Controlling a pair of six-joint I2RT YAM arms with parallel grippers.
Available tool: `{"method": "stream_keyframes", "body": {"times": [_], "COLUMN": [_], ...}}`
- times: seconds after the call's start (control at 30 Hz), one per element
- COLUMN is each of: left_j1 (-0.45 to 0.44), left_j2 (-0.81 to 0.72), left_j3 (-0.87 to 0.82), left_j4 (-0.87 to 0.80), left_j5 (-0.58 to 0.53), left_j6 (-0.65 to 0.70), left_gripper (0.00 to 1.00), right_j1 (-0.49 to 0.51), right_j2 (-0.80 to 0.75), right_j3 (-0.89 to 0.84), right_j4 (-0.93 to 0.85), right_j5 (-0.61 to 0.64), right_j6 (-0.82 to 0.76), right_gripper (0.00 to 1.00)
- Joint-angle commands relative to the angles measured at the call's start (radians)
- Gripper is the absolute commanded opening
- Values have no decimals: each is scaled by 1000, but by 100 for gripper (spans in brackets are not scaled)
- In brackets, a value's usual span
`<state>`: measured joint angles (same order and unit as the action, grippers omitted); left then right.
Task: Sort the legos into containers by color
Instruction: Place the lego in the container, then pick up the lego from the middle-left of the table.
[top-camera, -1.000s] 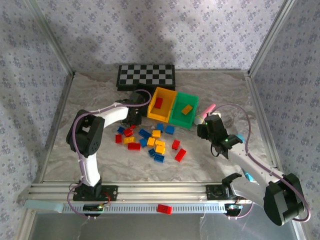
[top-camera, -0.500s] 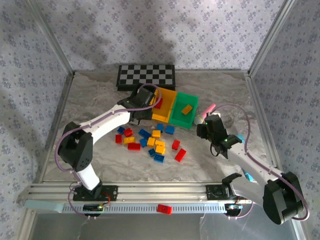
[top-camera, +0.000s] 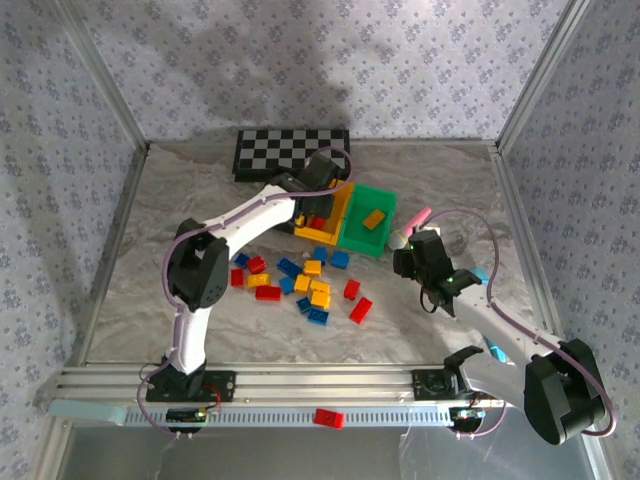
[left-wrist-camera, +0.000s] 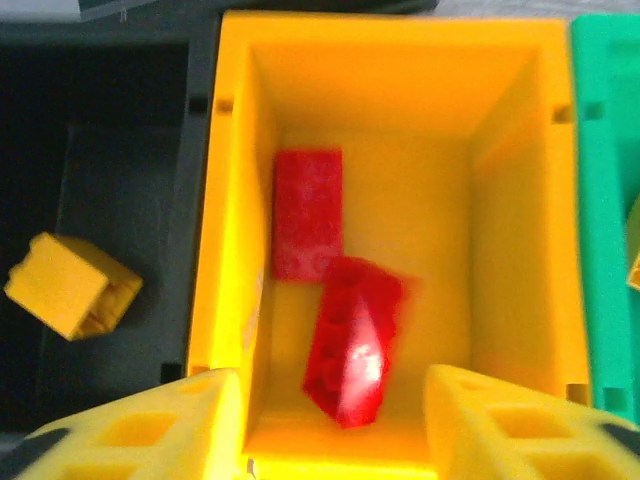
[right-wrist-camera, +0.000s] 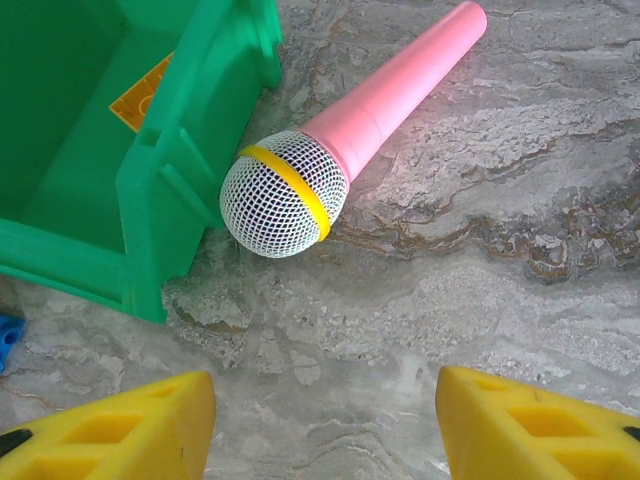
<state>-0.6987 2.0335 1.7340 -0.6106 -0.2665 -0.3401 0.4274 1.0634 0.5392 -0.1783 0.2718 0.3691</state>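
Observation:
My left gripper (left-wrist-camera: 328, 388) hangs open over the yellow bin (left-wrist-camera: 232, 250). Below it, between the fingers and touching neither, is a blurred red lego (left-wrist-camera: 352, 340). A second red lego (left-wrist-camera: 307, 210) lies flat on the bin's floor. The black bin (left-wrist-camera: 110, 180) to its left holds a yellow lego (left-wrist-camera: 72, 285). From above, the left gripper (top-camera: 318, 203) is over the yellow bin (top-camera: 340, 196), next to the green bin (top-camera: 385, 196), which holds an orange-yellow lego (top-camera: 374, 218). Several red, yellow and blue legos (top-camera: 305, 283) lie loose on the table. My right gripper (right-wrist-camera: 320, 400) is open and empty above bare table.
A pink microphone (right-wrist-camera: 330, 150) lies beside the green bin (right-wrist-camera: 150, 170), just ahead of my right gripper (top-camera: 408, 246). A checkered board (top-camera: 292, 152) stands behind the bins. One red brick (top-camera: 328, 418) rests on the front rail.
My left arm swung from beside the black bin to over the yellow bin. Its jaws opened and let go of a red lego. The right arm stayed still.

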Motion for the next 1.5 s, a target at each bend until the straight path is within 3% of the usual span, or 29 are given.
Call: {"method": "stream_keyframes", "body": {"times": [0.0,0.03,0.2,0.4,0.5,0.67,0.8,0.97,1.3,1.47], "left_j1": [0,-2,-6,-37,-82,-179,-250,-321,-376,-387], "left_j2": [-34,-55,-197,-331,-379,-380,-339,-248,-62,-13], "left_j3": [23,2,-171,-378,-487,-558,-537,-450,-246,-223], "left_j4": [-28,-23,45,72,134,152,162,94,-75,-122], "left_j5": [-19,-19,31,161,250,267,296,254,200,163], "left_j6": [1,-1,-7,3,30,40,20,19,46,44], "left_gripper": [59,62,62,61,61,61,62,63,64,64], "right_j1": [-7,-7,-9,-10,-10,-11,-12,-13,-19,-22], "right_j2": [-1,-2,5,13,14,22,17,8,-13,-22], "right_j3": [-7,-7,-5,-7,-11,-9,-12,-13,-21,-21], "right_j4": [6,7,8,13,18,16,21,15,13,7], "right_j5": [-5,-3,-14,-23,-29,-31,-26,-30,-26,-36], "right_j6": [7,6,8,13,15,16,17,21,24,26], "right_gripper": [62,62,62,62,62,62,62,62,63,63]}}
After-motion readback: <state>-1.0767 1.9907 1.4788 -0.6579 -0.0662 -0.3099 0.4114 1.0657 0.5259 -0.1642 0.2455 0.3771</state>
